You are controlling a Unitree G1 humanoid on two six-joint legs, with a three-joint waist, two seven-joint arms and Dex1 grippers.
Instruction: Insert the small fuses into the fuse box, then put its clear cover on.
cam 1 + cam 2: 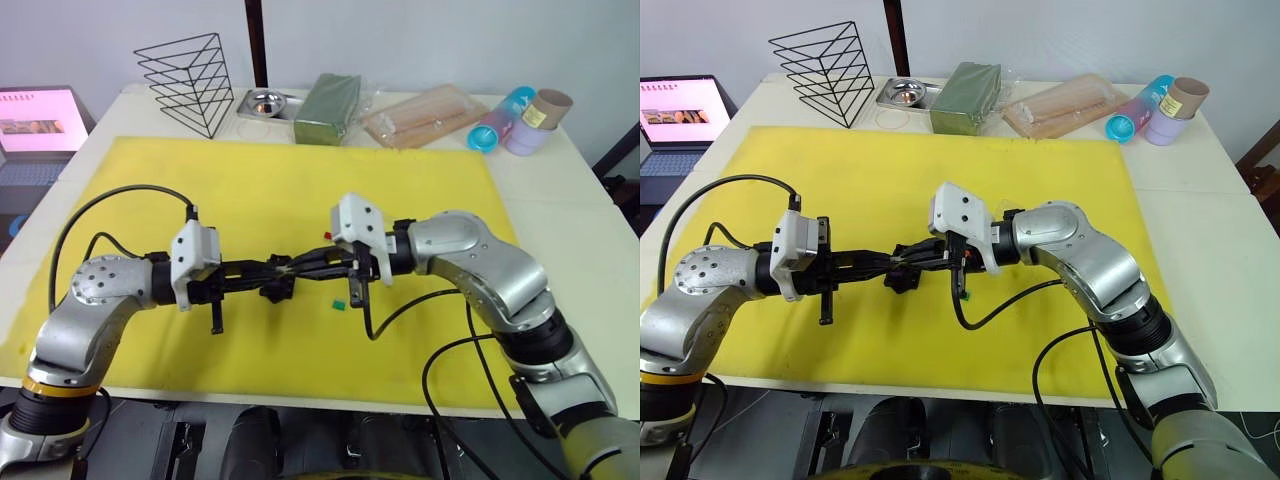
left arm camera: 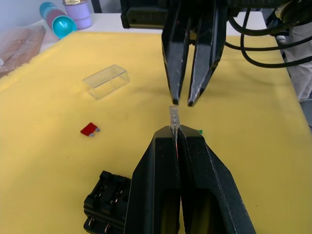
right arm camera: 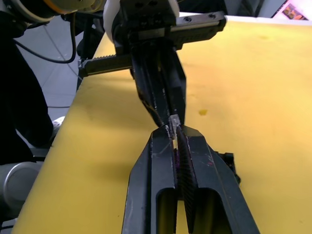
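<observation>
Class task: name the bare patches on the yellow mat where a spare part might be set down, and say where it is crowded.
Free: the mat between the wire rack and the left gripper, and its far right corner. Crowded: the middle, where both grippers meet over the fuse box, with the red fuse, green fuse and clear cover nearby.

A white surface (image 1: pixel 575 215) carries a yellow mat (image 1: pixel 260 190), a wire rack (image 1: pixel 188 82) and a steel dish (image 1: pixel 265 102).
</observation>
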